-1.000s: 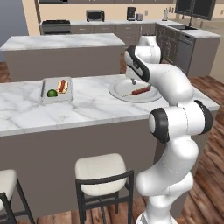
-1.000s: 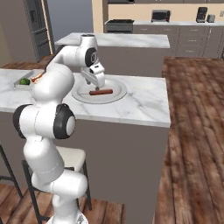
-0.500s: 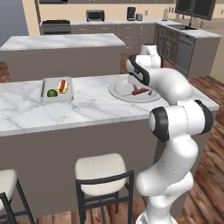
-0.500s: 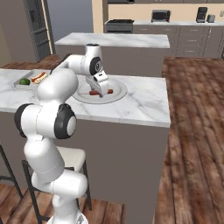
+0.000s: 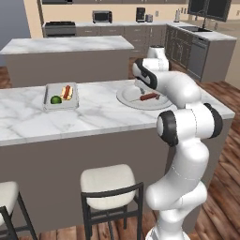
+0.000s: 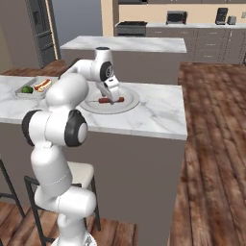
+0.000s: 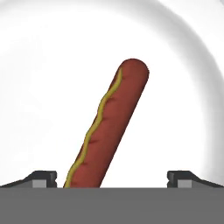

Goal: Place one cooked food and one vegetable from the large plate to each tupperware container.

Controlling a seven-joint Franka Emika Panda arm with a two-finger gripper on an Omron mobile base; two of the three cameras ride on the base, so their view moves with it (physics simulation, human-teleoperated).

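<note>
- Marble counter (image 5: 98,117) carries plate (image 5: 127,97) and one tray (image 5: 48,101); second tray not spotted in these views.
- Gripper (image 6: 113,98) sits low over plate, jaws wide apart, nothing between them yet.
- Hand view: sausage (image 7: 107,131) with a mustard line lies on the white plate (image 7: 183,65) just ahead of the fingertips (image 7: 43,177), its near end between the two tips, closer to the left one, body slanting away up-right.
- Sausage is unheld, resting flat; tips straddle it without visible contact.
- Base views: sausage (image 5: 149,97) is the one clear item on the plate; whether a vegetable remains there is too small to tell.
- Tray, well off to the arm's left, already holds a green vegetable (image 5: 56,100) and a hot dog in a bun (image 5: 67,92), so that one looks filled.
- Progress judgement: roughly half done, first tray loaded.
- Left: close on sausage, lift, carry to second tray, then bring a vegetable too.
- Step in hand looks like pre-grasp descent on the sausage.
</note>
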